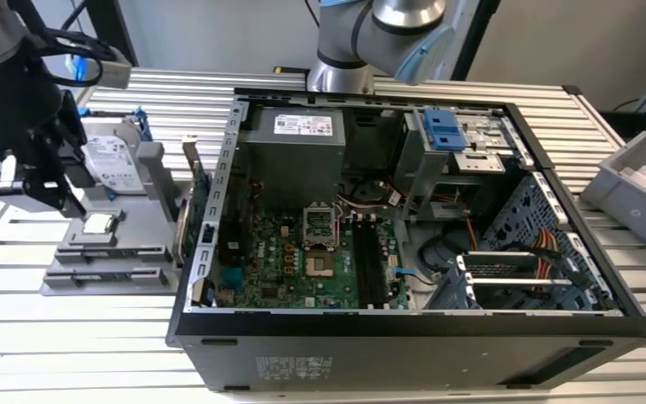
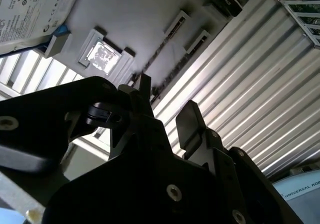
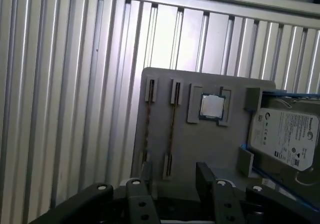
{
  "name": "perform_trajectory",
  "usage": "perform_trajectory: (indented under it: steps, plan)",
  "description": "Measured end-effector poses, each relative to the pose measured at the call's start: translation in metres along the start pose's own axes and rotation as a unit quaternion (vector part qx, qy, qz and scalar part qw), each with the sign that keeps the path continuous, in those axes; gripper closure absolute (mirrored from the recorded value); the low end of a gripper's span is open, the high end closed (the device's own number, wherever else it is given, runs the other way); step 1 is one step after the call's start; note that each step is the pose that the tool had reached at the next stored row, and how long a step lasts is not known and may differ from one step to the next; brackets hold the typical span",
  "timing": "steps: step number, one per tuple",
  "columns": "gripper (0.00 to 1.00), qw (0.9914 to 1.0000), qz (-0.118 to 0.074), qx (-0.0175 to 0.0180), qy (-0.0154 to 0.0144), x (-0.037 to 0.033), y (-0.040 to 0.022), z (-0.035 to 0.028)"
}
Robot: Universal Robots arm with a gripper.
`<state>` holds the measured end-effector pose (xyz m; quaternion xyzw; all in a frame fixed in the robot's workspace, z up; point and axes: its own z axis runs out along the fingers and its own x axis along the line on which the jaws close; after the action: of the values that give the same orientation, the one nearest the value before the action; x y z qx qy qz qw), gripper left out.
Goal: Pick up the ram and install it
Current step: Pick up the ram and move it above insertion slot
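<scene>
Over the table point(image 3: 75, 84), the tool point(image 3: 174, 176) hangs above a grey holder point(image 3: 215, 144), fingers point(image 3: 202, 171) wide apart and gripping nothing. The ram point(image 3: 172, 129), two sticks on edge, sits slotted in that holder beside a processor point(image 3: 211, 106) and a drive point(image 3: 282, 136). In the exterior view, the holder lies at nine o'clock from the open case point(image 1: 413, 353).

**Opened computer case point(image 1: 413, 337) and parts holder point(image 3: 210, 144) on a ribbed worktop point(image 1: 65, 337)**

The case lies with its side off, showing a green motherboard point(image 1: 289, 261) and a grey power supply point(image 1: 295, 160). To the exterior view's left, the grey holder carries a processor chip point(image 3: 212, 106) and a hard drive point(image 3: 282, 136) in a blue frame. A grey bin point(image 1: 621, 189) stands at the exterior view's right.
</scene>
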<state>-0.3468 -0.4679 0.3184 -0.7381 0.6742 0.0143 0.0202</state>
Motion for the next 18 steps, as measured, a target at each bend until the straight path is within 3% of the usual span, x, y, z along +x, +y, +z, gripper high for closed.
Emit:
perform_trajectory:
  steps: [4,8,11,18]
  plan:
    - [0.00,0.99939,0.035,0.0016,0.0004,0.0003,0.0001,0.0067]
    - [0.00,0.99801,0.063,0.0032,0.0011,0.0006,0.0001,0.0127]
    - [0.00,0.99799,0.063,0.0036,0.0012,0.0010,0.0002,0.0150]
    - [0.00,0.99799,0.063,0.0036,0.0012,0.0019,0.0014,0.0277]
